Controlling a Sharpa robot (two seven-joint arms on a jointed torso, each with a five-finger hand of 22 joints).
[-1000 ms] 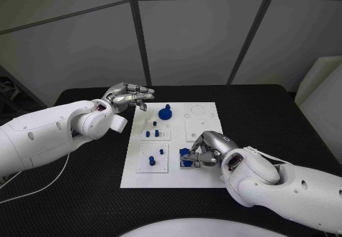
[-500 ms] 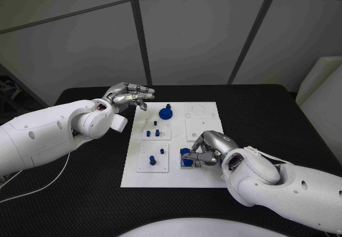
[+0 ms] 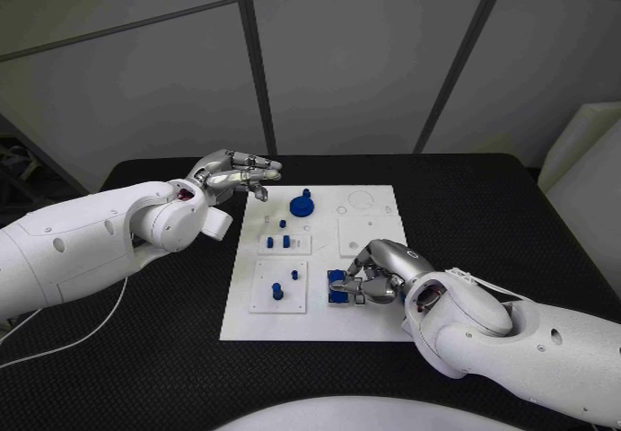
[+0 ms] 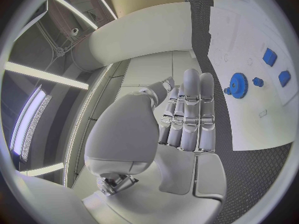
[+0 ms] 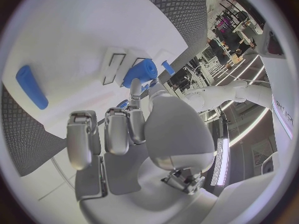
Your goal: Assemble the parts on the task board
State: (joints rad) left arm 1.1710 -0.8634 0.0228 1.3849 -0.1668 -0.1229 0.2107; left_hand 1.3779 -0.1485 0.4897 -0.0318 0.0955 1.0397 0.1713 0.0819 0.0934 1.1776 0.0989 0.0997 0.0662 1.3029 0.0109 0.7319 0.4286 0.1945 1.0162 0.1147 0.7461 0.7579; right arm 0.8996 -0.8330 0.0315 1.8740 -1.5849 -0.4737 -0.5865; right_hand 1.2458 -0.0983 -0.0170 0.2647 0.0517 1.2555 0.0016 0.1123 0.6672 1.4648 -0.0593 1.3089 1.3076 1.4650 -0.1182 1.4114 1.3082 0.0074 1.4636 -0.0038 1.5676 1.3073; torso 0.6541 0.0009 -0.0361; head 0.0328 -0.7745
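Note:
The white task board lies mid-table. A blue gear stands at its far end, with small blue pegs just nearer and two more pegs on the near-left block. My right hand sits low over the board's near-right part, fingers curled round a blue part. In the right wrist view a fingertip touches that blue part, and a blue bar lies apart on the board. My left hand hovers beyond the board's far-left corner, fingers nearly straight, holding nothing. The left wrist view shows the gear.
The black table stretches round the board on all sides. White raised blocks with recesses sit on the board. A white panel stands past the table's right edge.
My right hand has edged slightly toward the table's front over the blue part. The left hand has stayed where it was.

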